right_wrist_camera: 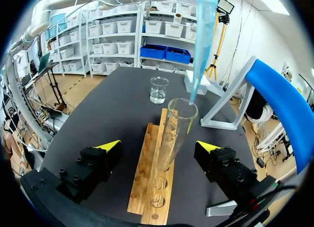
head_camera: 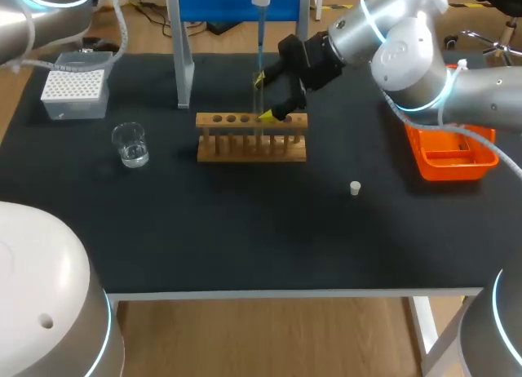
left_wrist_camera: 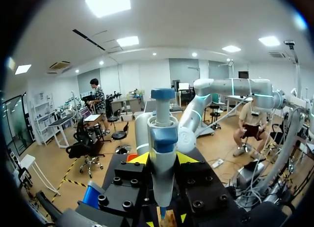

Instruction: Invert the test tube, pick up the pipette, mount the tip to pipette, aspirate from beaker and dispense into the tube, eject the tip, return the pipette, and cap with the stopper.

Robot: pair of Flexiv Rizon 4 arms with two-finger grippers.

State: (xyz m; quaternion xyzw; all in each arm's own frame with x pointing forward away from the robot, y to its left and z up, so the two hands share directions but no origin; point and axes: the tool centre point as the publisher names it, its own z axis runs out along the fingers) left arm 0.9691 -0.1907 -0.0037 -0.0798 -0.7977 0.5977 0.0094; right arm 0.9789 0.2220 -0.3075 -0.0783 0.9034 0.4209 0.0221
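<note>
Left jaws: pinch the one pipette (left_wrist_camera: 163,133) from both sides, holding it upright.
Right jaws: spread, one finger on each side of the test tube, touching neither side.
Test tube (right_wrist_camera: 174,133): one, upright in the wooden rack (right_wrist_camera: 147,187), mouth up.
Pipette tip (right_wrist_camera: 198,50): one, blue, its point at the tube's mouth.
Beaker (head_camera: 130,144): one, clear, a little liquid inside, on the bench (head_camera: 245,230) left of the rack.
Stopper (head_camera: 355,188): one, white, well apart on the rack's right.
Tip box (head_camera: 75,91): one, behind the beaker.
Orange tray (head_camera: 424,161): one, near the bench's right edge.
</note>
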